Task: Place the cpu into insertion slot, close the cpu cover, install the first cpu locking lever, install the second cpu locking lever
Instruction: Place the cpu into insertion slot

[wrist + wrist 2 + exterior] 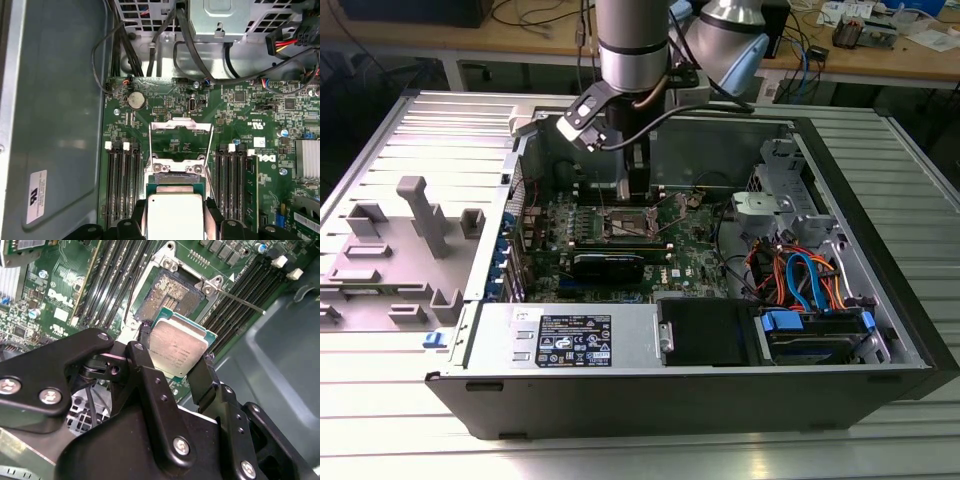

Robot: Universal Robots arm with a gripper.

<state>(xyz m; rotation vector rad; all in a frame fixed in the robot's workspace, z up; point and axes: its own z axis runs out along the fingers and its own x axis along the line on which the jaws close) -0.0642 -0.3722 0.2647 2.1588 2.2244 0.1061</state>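
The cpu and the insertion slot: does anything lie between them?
Nothing shows between them. In the second wrist view the cpu, clamped by the gripper, hangs near the open insertion slot, whose bare contact field it partly overlaps.

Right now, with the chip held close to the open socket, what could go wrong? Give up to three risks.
1. The gripper pinches the chip by two opposite edges only, so it could slip or tilt.
2. The socket lies open with its fine contacts bare, and a crooked landing might bend them.
3. The thin lever sticks out beside the socket, and the cover stands raised by it. A finger might catch either.
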